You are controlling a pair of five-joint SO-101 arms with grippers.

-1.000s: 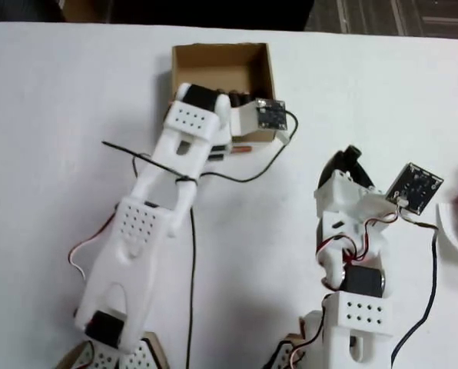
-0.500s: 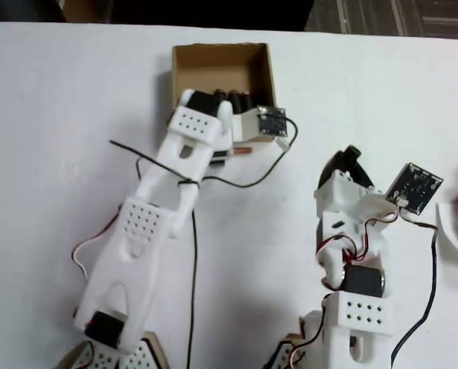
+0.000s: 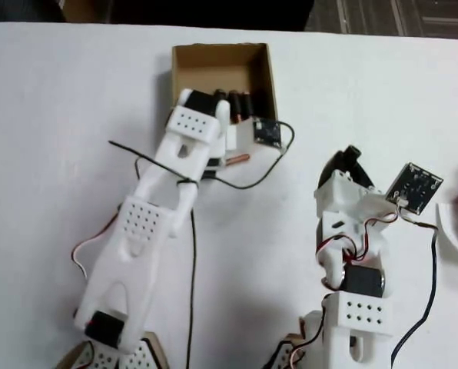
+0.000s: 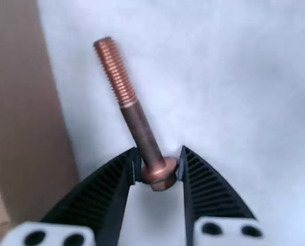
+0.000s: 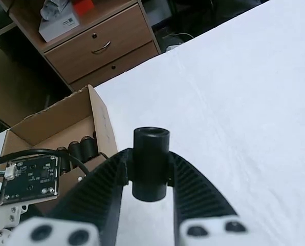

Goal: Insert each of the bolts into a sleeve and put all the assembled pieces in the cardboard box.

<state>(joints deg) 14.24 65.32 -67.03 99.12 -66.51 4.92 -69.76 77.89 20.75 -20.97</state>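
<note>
High view: open brown cardboard box [image 3: 214, 69] near far table edge, bare white table [image 3: 60, 115] around it, copper threaded bolt [image 3: 237, 159] lying level just outside box's near wall, head end hidden under left arm, left wrist view: left gripper [image 4: 158, 156] clamped on bolt head, shank pointing away alongside box wall, right wrist view: right gripper [image 5: 149, 163] pinching black cylindrical sleeve [image 5: 151, 139], open bore pointing away from wrist, lower end visible between jaws.

The left gripper [image 4: 160, 163] pinches a copper bolt [image 4: 134, 115] by its flanged head, with the two black ribbed fingers [image 4: 109, 192] pressed on either side of it, right at their tips. The shank runs out beyond the fingertips, tilted, its far half threaded. Behind it lies the white table [image 4: 234, 77] — and a brown wall of the cardboard box [image 4: 19, 113] stands outside one finger, apart from the bolt.
</note>
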